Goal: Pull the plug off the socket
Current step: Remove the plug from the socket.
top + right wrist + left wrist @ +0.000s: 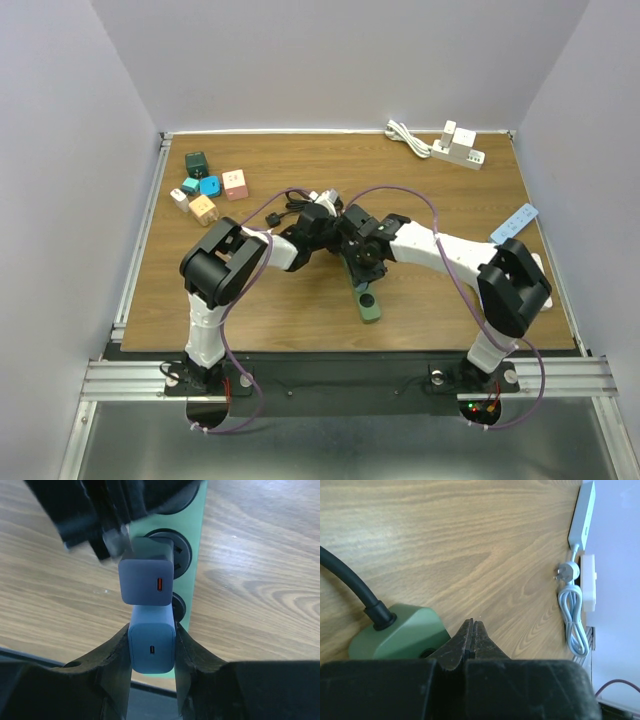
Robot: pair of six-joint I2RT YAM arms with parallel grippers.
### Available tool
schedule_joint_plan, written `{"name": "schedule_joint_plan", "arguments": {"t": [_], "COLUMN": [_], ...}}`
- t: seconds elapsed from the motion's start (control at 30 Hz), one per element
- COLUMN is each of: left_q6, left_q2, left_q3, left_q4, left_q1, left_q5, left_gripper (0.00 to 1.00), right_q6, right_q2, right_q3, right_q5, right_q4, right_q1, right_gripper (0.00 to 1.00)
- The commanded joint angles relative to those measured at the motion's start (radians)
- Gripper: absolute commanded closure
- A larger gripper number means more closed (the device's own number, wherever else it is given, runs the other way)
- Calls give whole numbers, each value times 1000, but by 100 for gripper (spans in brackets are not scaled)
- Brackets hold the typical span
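A green power strip [366,302] lies mid-table, its black cable [349,582] leaving the far end. In the right wrist view the strip [194,540] carries two blue-grey plugs. My right gripper [152,652] is shut on the nearer plug [152,647], which has a small port in its face and sits over a socket; its prongs are hidden. The second plug [146,577], with an orange port, sits in the socket beyond. My left gripper [473,630] is shut and empty, tips down beside the strip's cable end [402,632]. In the top view both grippers, left [335,232] and right [362,262], meet over the strip.
A white power strip [458,150] with a coiled white cable [572,615] lies at the back right. Several coloured blocks [205,185] sit at the back left. A light blue flat bar [515,222] lies at the right edge. The two arms crowd the table's middle.
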Motion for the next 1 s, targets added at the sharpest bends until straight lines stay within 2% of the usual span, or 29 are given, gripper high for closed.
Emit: {"name": "schedule_joint_plan", "arguments": {"t": [0.0,0.1,0.33,0.43,0.63,0.77,0.97], "left_q6": [71,69,69,71,72,75,75], "left_q2": [82,82,87,95,98,87,-83], "left_q3": [-98,-102,-102,-96,-90,-88,-87], "left_q4": [-380,-377,-376,-376,-379,-393,-445], "left_q1": [-20,-18,-20,-20,-20,-18,25], "left_q5": [-10,-10,-12,-7,-7,-13,-65], "left_gripper": [100,100,100,100,100,100,100], "right_q6": [-73,-100,-100,-68,-45,-33,-1], "right_q2": [-6,-70,-255,-249,-134,-98,-104], "right_q3": [130,163,111,69,42,36,-62], "right_q5": [25,49,196,215,111,120,52], "right_q4": [118,127,161,164,170,171,153], "right_q1": [-22,-22,-22,-21,-22,-21,-21], "right_gripper": [100,100,100,99,99,100,100]}}
